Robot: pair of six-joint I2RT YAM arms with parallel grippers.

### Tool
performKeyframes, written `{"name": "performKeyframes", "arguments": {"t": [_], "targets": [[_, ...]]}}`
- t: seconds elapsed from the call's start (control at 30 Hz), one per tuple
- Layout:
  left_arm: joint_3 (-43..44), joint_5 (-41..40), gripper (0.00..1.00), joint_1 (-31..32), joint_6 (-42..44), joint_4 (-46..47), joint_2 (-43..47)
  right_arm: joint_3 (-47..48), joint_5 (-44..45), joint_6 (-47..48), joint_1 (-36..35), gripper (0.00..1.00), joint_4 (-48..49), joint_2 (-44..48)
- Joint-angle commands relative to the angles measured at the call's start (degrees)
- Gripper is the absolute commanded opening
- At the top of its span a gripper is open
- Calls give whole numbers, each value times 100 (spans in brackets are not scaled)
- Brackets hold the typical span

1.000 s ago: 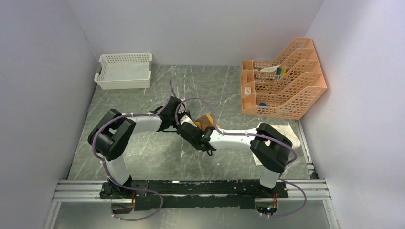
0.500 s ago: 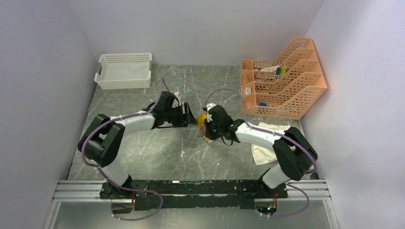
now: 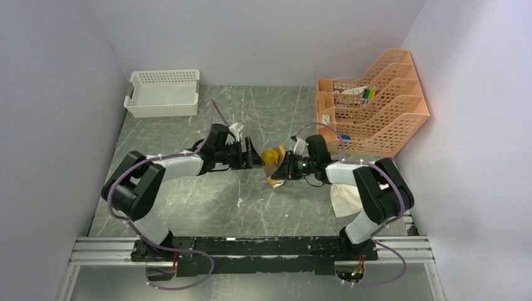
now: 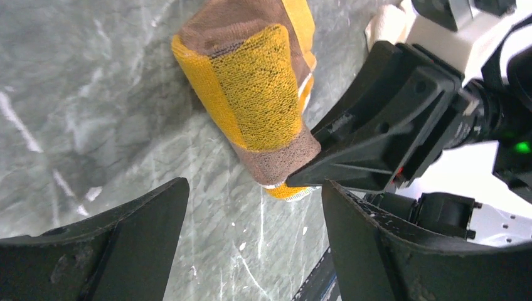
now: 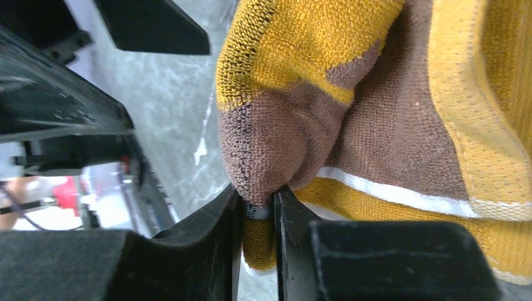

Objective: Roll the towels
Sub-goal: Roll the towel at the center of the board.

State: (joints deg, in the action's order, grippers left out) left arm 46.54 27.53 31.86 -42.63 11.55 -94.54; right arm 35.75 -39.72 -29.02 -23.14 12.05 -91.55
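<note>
- My right fingers [image 5: 210,241] clamp one edge of the rolled mustard-and-brown towel [image 4: 260,94], which lies on the surface [image 3: 188,200] between both arms.
- My left fingers [image 4: 135,226] stand apart beside it; I think that pulling now may unroll it.

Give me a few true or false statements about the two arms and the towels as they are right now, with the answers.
1. The right tool pinches an edge of the yellow-and-brown towel. True.
2. The left tool is shut on that towel too. False: the left tool stands open, short of it.
3. The cream towel lies on the table, on its right side. True.
4. The orange rack stands at the far left. False: the orange rack stands at the far right.
</note>
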Motion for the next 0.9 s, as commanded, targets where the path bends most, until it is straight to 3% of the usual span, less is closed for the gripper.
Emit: {"name": "performKeyframes", "arguments": {"t": [0.0, 0.13, 0.43, 0.63, 0.87], "targets": [[78, 515, 89, 175, -5, 619, -339, -315, -1414, -1041, 311, 21, 1473, -300], [53, 703, 88, 246, -139, 972, -592, -445, -1737, -1452, 327, 23, 2218, -539], [97, 866, 87, 476, -392, 1512, -1113, -478, -1828, -1370, 322, 26, 2221, -645], [30, 729, 70, 576, -562, 1562, -1448, -441, -1764, -1238, 313, 27, 2075, -642], [-103, 674, 52, 585, -676, 1659, -1579, -27, -1129, -115, 70, 33, 588, -527]]}}
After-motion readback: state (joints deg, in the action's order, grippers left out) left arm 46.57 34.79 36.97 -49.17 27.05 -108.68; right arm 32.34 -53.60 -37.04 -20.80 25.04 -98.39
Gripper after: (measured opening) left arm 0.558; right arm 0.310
